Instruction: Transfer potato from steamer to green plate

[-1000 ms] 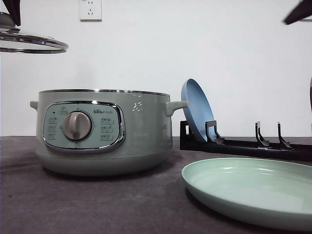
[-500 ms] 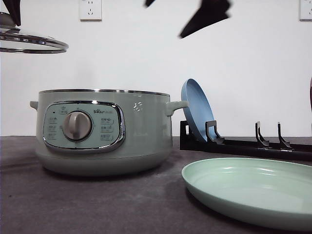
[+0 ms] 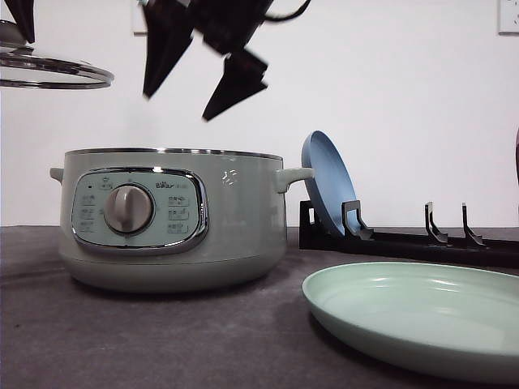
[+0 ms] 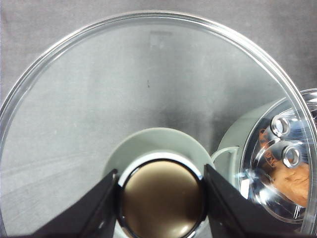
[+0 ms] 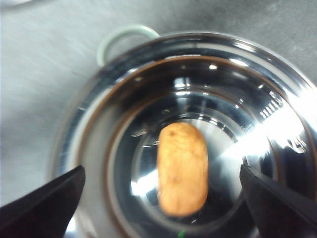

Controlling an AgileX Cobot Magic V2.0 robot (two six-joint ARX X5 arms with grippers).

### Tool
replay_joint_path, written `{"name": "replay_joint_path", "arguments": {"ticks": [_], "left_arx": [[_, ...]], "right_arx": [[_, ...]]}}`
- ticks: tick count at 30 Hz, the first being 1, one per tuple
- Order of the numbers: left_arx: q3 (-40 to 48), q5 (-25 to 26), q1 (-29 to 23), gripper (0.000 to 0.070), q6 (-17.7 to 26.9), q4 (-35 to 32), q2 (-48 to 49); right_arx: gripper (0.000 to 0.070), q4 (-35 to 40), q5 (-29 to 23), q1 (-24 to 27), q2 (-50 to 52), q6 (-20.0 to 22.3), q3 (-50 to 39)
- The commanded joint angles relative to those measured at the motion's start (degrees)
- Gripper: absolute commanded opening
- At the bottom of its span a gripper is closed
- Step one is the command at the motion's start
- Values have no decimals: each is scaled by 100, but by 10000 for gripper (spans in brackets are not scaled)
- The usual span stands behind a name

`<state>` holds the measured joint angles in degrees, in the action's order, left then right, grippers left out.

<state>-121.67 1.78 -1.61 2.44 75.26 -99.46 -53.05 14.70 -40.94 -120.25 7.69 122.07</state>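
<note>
The potato (image 5: 182, 168), an orange-brown oval, lies at the bottom of the steamer's shiny inner bowl (image 5: 99, 148). My right gripper (image 5: 162, 171) hangs open straight above it, one finger on each side. In the front view the right gripper (image 3: 178, 105) hovers over the open steamer (image 3: 170, 219), and the green plate (image 3: 422, 316) lies on the table to its right. My left gripper (image 4: 161, 198) is shut on the knob of the glass lid (image 4: 148, 74). It holds the lid (image 3: 49, 73) up high, left of the steamer. The potato (image 4: 294, 181) also shows through the lid.
A blue plate (image 3: 327, 182) leans in a black rack (image 3: 422, 243) behind the green plate. The steamer's side handle (image 3: 293, 174) sticks out toward the rack. Dark grey table (image 3: 122, 340) runs in front of the steamer.
My right gripper has swung from the upper right leftward and down to above the steamer. The left gripper and the lid have not moved.
</note>
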Motion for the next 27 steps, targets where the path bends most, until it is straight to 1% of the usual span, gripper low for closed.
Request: {"name": "replay_joint_path", "arguments": {"ticks": [1, 6, 17, 27], "left_arx": [[-234, 11, 2, 1, -2, -155, 96], [-234, 11, 2, 1, -3, -156, 96], [-223, 11, 2, 1, -14, -153, 96], [-221, 11, 2, 1, -13, -155, 96]], "right_arx": [[623, 79, -78, -79, -277, 237, 161], [623, 99, -258, -98, -656, 495, 161], [623, 397, -277, -86, -1029, 537, 159], [619, 445, -264, -60, -1313, 483, 159]]}}
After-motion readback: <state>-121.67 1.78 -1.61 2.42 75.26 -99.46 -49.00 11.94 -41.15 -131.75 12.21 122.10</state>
